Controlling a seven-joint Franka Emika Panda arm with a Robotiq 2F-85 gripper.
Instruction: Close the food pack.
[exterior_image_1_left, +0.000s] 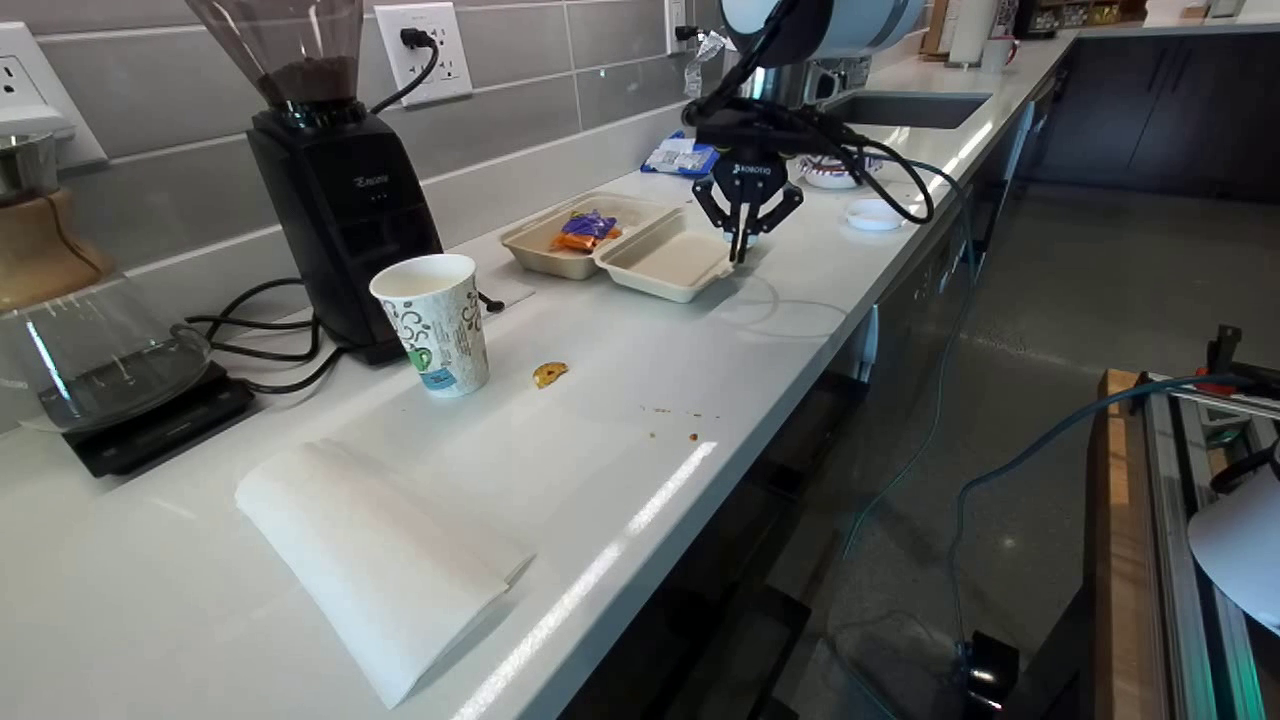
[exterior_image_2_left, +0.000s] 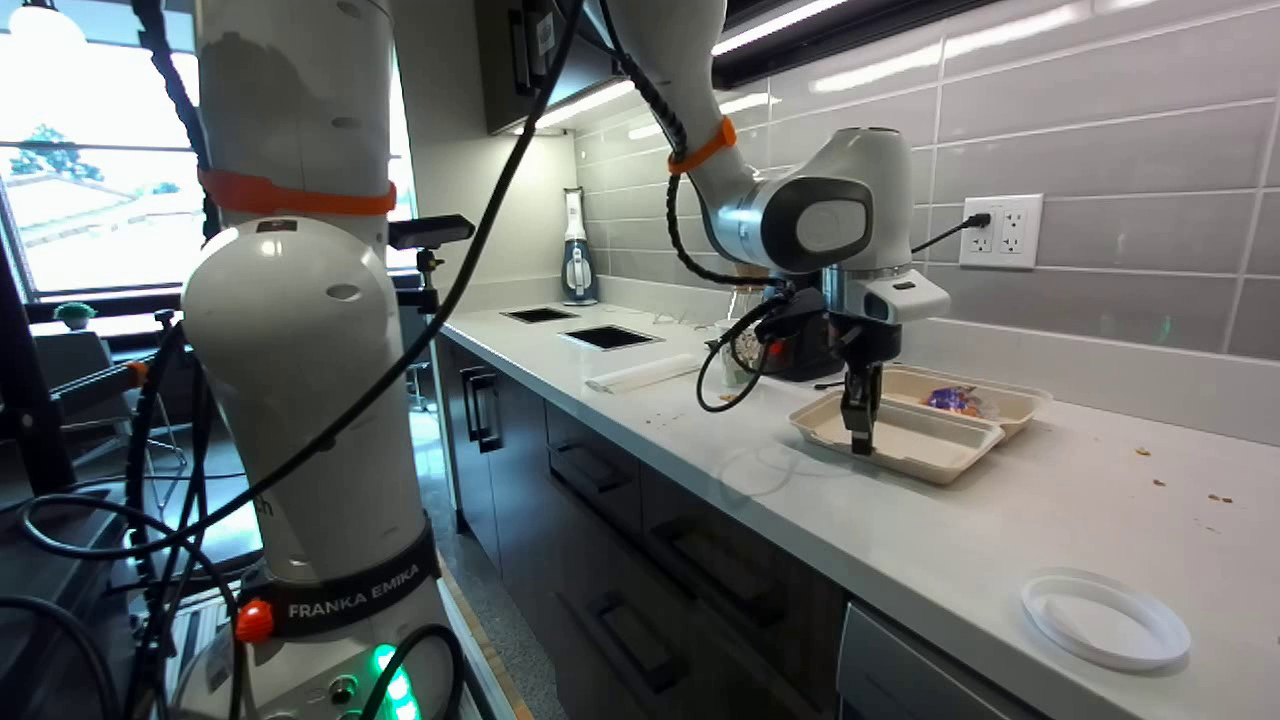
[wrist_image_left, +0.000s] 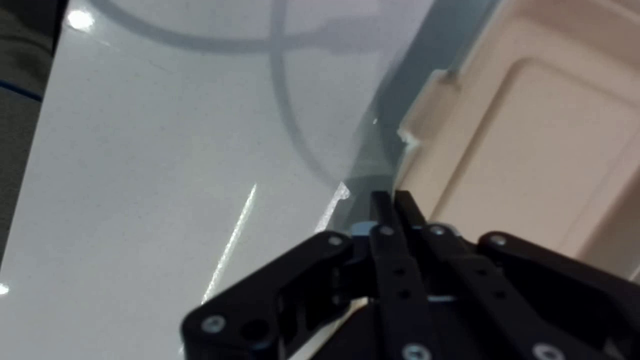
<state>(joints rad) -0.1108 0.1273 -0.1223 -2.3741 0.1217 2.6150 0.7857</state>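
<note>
The food pack (exterior_image_1_left: 668, 256) lies open on the counter, its two halves side by side. An orange and blue wrapped item (exterior_image_1_left: 587, 230) sits in the half nearer the wall; it also shows in an exterior view (exterior_image_2_left: 958, 401). The half nearer the counter's front edge is bare inside (exterior_image_2_left: 930, 440). My gripper (exterior_image_1_left: 740, 248) points down at this half's outer rim, also in an exterior view (exterior_image_2_left: 862, 438). In the wrist view, the fingertips (wrist_image_left: 395, 197) are nearly together, with the rim of the food pack (wrist_image_left: 545, 150) between them. The exact contact is partly hidden.
A paper cup (exterior_image_1_left: 435, 325), a cookie piece (exterior_image_1_left: 549, 375) and a white folded cloth (exterior_image_1_left: 380, 560) lie along the counter. A black coffee grinder (exterior_image_1_left: 345, 200) stands by the tiled wall. A white round lid (exterior_image_2_left: 1105, 620) and a blue packet (exterior_image_1_left: 680, 156) are on the pack's other side.
</note>
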